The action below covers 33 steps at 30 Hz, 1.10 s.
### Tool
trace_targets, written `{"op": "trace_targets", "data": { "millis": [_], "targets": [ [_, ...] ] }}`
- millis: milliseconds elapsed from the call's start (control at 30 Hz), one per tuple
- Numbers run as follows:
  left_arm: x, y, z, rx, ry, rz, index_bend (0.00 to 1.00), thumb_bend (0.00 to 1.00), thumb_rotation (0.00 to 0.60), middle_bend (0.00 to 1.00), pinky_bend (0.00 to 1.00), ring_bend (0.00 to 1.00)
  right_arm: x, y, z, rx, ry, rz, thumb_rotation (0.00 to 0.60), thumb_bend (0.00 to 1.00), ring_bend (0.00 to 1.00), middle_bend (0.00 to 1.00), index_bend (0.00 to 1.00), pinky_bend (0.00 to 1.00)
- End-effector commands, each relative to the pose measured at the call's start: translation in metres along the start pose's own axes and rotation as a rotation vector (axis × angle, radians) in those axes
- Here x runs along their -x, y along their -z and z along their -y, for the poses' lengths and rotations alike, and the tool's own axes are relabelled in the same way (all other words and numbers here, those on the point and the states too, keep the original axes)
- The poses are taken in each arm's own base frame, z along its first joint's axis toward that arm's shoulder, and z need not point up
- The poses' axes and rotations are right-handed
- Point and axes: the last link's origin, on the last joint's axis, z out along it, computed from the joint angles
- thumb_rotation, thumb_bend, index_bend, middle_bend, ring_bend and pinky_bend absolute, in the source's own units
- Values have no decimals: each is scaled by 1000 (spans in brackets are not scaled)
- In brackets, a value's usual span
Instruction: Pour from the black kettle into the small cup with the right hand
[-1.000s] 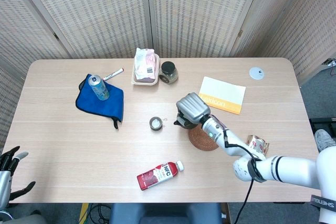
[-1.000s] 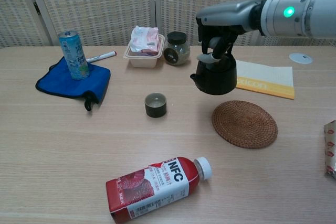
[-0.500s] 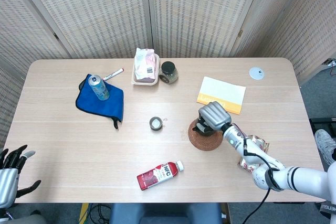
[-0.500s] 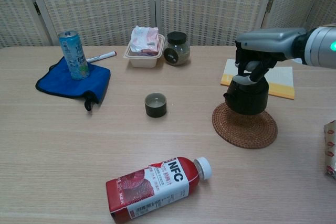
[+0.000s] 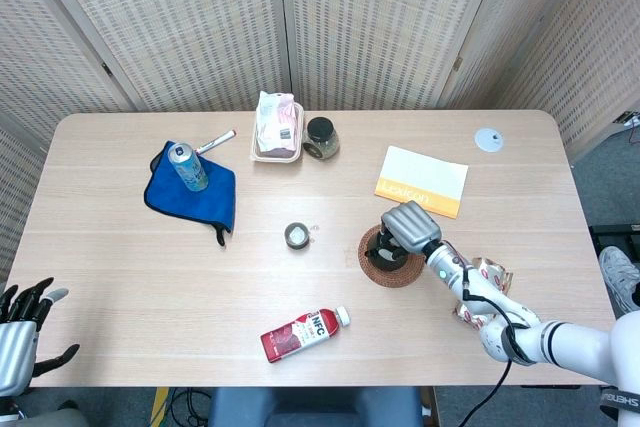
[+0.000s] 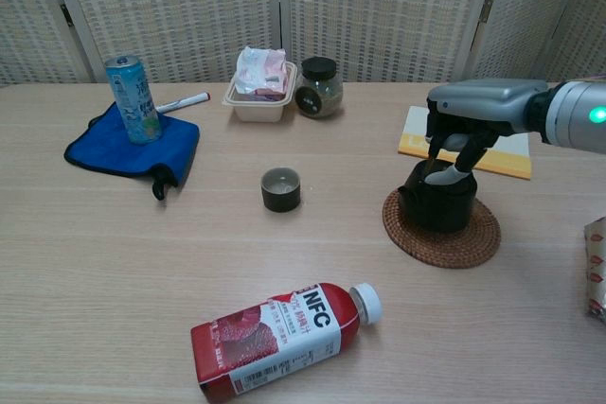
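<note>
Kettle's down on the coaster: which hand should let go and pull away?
Right. The right hand sits on top of the black kettle, which rests on the woven coaster; the left hand is off at the table's near-left corner.

In the head view the right hand [image 5: 410,225] covers part of the black kettle [image 6: 437,198], and the woven coaster [image 5: 378,265] shows only as a crescent. In the chest view the fingers [image 6: 461,144] hide the kettle's handle. The left hand [image 5: 22,320] is cut by the lower-left edge. The small cup [image 6: 280,188] shows no readable contents.
</note>
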Motion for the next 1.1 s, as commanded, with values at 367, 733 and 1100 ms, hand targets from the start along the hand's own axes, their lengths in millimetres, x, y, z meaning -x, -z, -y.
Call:
{"op": "trace_targets", "data": {
  "millis": [367, 733, 1100],
  "targets": [
    [2, 0, 0, 0, 1, 5, 232, 135, 600, 106, 3, 131, 2, 1, -2, -5, 18, 9, 496, 0, 917, 997, 1000, 435],
    [3, 0, 0, 1, 4, 7, 232, 135, 600, 106, 3, 131, 10, 2, 0, 0, 75, 32, 496, 0, 875, 952, 986, 369],
    [4, -1, -1, 3, 6, 9, 232, 135, 600, 107, 3, 131, 13, 6, -1, 14, 125, 48, 496, 0, 697, 750, 726, 330]
  ]
}}
